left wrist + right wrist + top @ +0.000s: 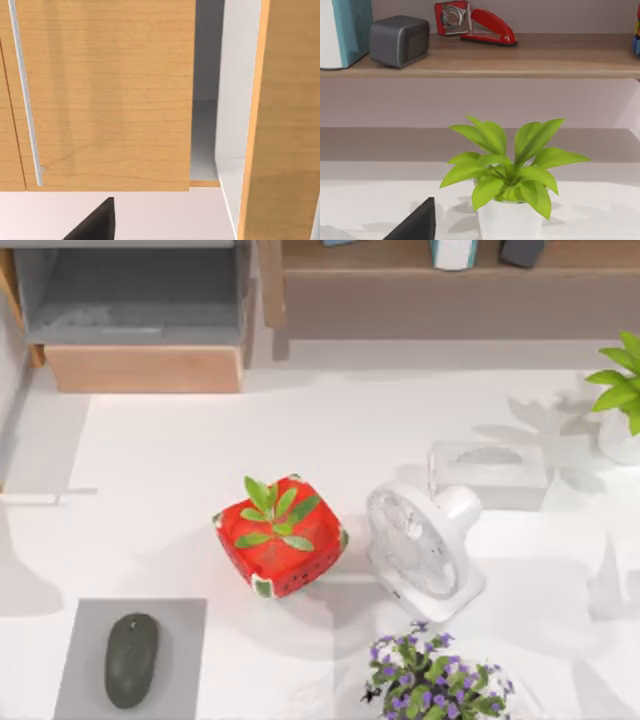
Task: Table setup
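Note:
A red watermelon-patterned pot with a green plant [280, 537] stands at the table's middle. Right of it a white desk fan [422, 545] leans, with a white tissue box [487, 473] behind it. A dark grey mouse [131, 659] lies on a grey pad [180, 625] at the front left. A dark part of my left gripper [95, 224] shows in the left wrist view, facing a wooden cabinet door [105, 90]. In the right wrist view a dark part of my right gripper [417, 224] sits in front of a leafy plant in a white pot [509, 175].
An open wooden drawer [140, 310] sits at the back left. The shelf [485, 55] behind holds a grey box [399, 40], a red stapler [477, 22] and a teal-and-white book. A purple flower plant [435, 675] stands at the front. The green potted plant [620, 390] is at the right edge.

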